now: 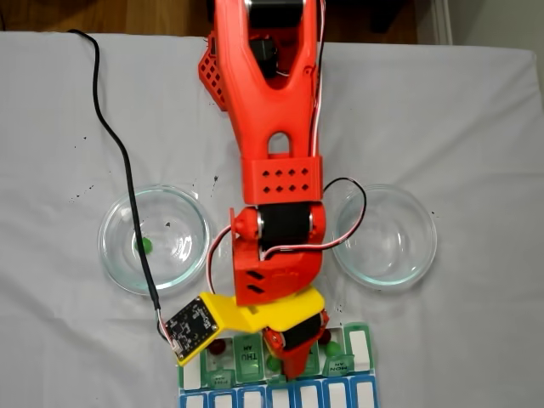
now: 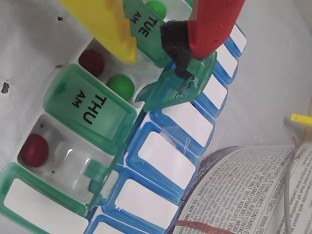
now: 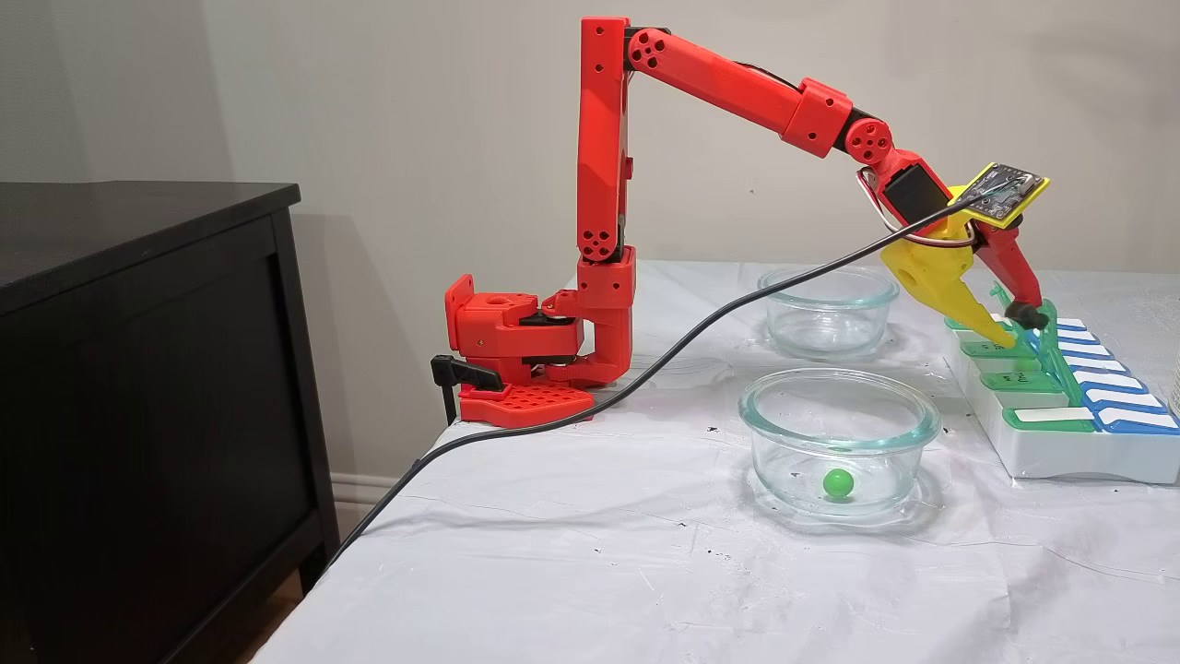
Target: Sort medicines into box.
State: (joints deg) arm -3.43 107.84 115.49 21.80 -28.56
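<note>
In the wrist view, two closed green lids of the box (image 2: 92, 105) read "THU AM" and "TUE AM" in black; the blue row (image 2: 165, 161) beside them carried blank white labels. At the lower right lay a printed page (image 2: 243, 195), its type small but partly readable.

The gripper (image 2: 156, 41) stood over the green row with its fingers parted. The yellow finger (image 2: 109, 24) reached down beside the open compartment between the two lettered lids, and the red finger's black tip (image 2: 178, 44) touched a raised green lid (image 2: 180, 87) tilted toward the blue row. Nothing was held between them.

That open compartment held a dark red ball (image 2: 91, 61) and a green ball (image 2: 121, 85) just beside each other. Another dark red ball (image 2: 34, 148) sat in the open compartment below the THU lid, and a second green ball (image 2: 156, 7) showed near the top edge by the TUE lid.

In a fixed view from above, the box (image 1: 361, 348) lay at the near edge of the table (image 1: 476, 127), under the arm. One green ball (image 1: 144, 246) rested in the left glass dish (image 1: 115, 255); the right glass dish (image 1: 421, 255) sat well apart.
</note>
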